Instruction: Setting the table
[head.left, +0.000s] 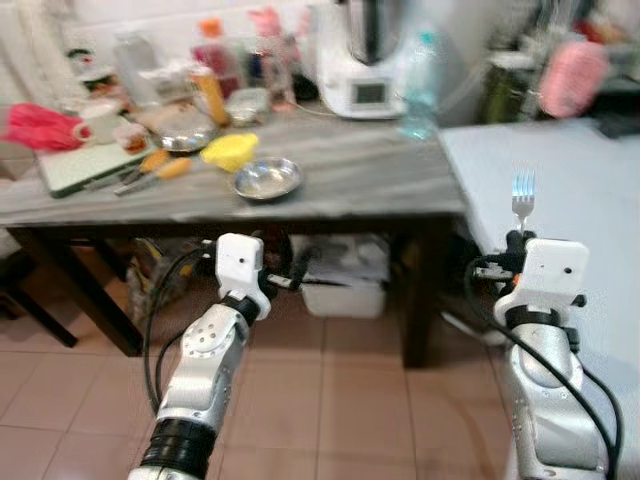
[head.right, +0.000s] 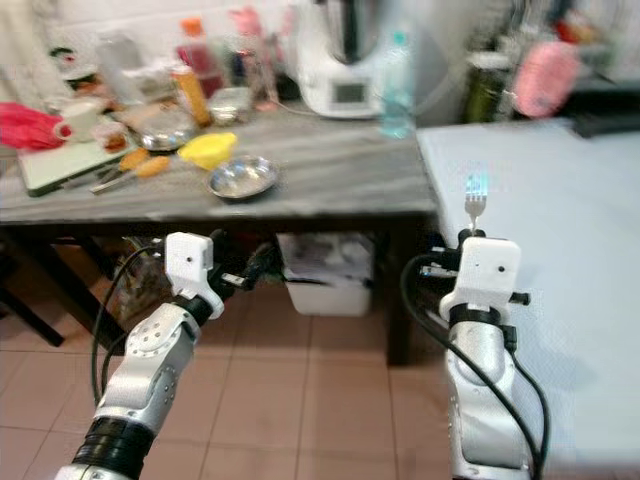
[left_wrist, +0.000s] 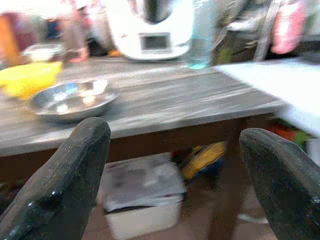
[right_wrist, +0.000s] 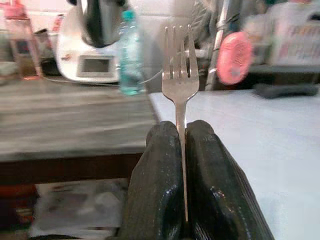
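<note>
My right gripper (right_wrist: 182, 135) is shut on a silver fork (right_wrist: 179, 75), held upright with its tines up. In the eye views the fork (head.left: 522, 195) stands above my right wrist, at the near left edge of a white table (head.left: 570, 190). My left gripper (left_wrist: 175, 145) is open with nothing between its fingers (left_wrist: 70, 175), and it points at a grey wooden table (head.left: 360, 170) from in front of it. A steel bowl (head.left: 266, 179) sits near that table's front edge, next to a yellow object (head.left: 230, 150).
The grey table holds a white kitchen appliance (head.left: 362, 60), a clear water bottle (head.left: 420, 85), an orange bottle (head.left: 210, 92), a cutting board with utensils (head.left: 95, 165) and a pink cloth (head.left: 40, 127). A white box (head.left: 345, 290) sits under it on the tiled floor (head.left: 330, 400).
</note>
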